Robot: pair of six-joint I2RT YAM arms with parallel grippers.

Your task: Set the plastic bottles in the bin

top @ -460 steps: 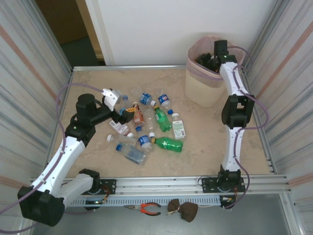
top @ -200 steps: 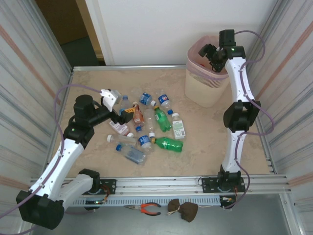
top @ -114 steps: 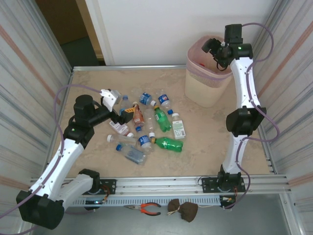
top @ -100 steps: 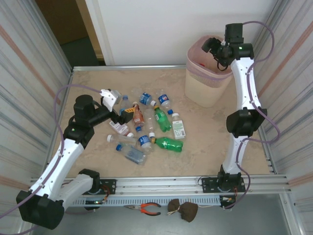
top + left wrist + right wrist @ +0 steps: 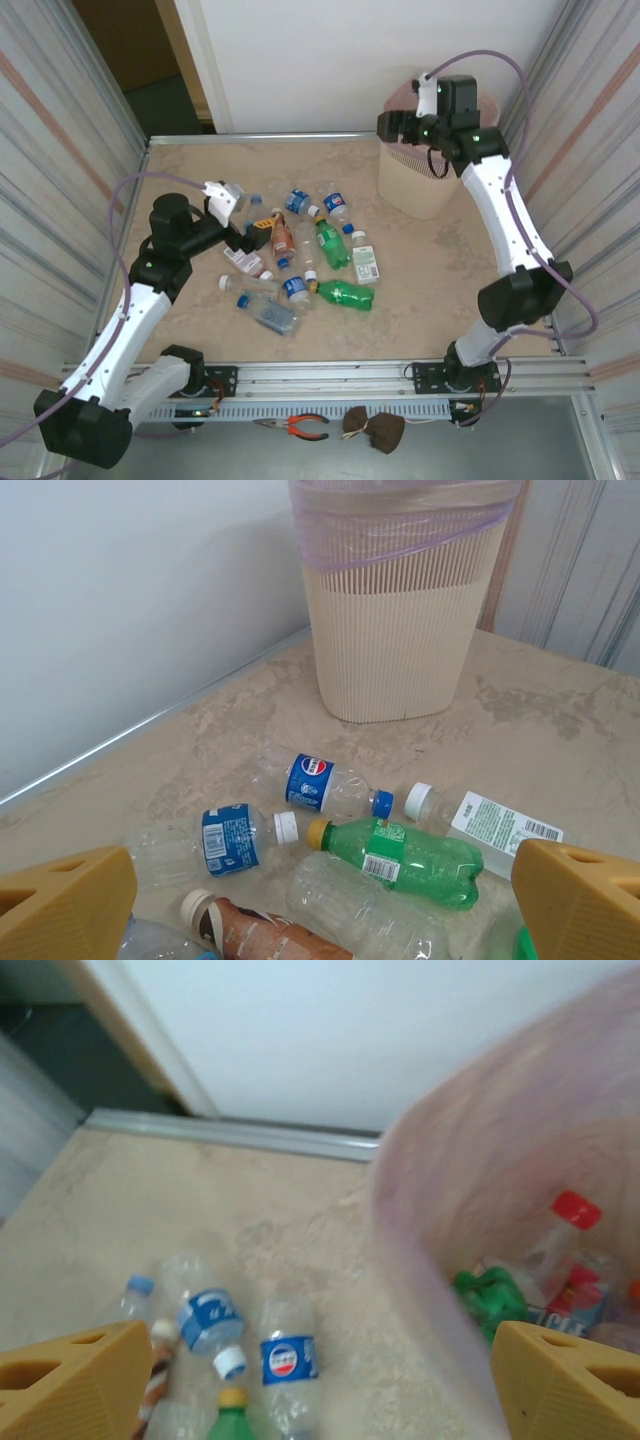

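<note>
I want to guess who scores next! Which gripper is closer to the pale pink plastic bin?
Right. The right gripper hangs at the pale pink plastic bin's rim. The left gripper hovers over the scattered plastic bottles, well away from the bin.

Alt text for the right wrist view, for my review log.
The pink bin at right holds several bottles, one red-capped. More bottles lie on the table at left, below the open right claw.
</note>
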